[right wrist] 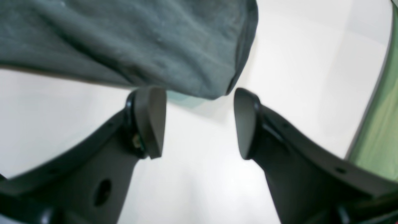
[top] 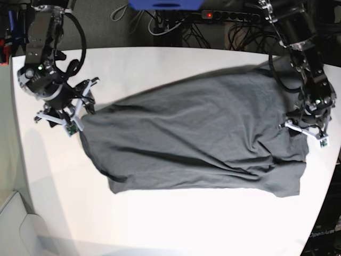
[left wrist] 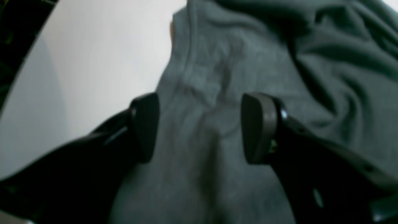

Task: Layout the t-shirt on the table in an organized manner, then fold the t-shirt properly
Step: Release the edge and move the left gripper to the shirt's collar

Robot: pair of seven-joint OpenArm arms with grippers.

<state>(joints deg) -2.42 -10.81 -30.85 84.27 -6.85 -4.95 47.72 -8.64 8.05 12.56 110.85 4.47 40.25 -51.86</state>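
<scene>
The dark grey t-shirt (top: pixel 197 138) lies spread and wrinkled across the white table (top: pixel 160 224), its long axis running left to right. My left gripper (left wrist: pixel 200 129) is open and sits low over a rumpled edge of the t-shirt (left wrist: pixel 217 77), cloth showing between its fingers (left wrist: pixel 144 127); in the base view it (top: pixel 298 125) is at the shirt's right end. My right gripper (right wrist: pixel 197 123) is open over bare table (right wrist: pixel 311 62), just short of a corner of the t-shirt (right wrist: pixel 155 40). That gripper (top: pixel 80 109) stands at the shirt's left end in the base view.
Beyond the table's far edge are a power strip (top: pixel 229 15) with a red light, cables and a blue object (top: pixel 165 4). A green surface (right wrist: pixel 379 130) lies past the table's edge in the right wrist view. The table's rounded rim (left wrist: pixel 28 49) curves close to my left gripper.
</scene>
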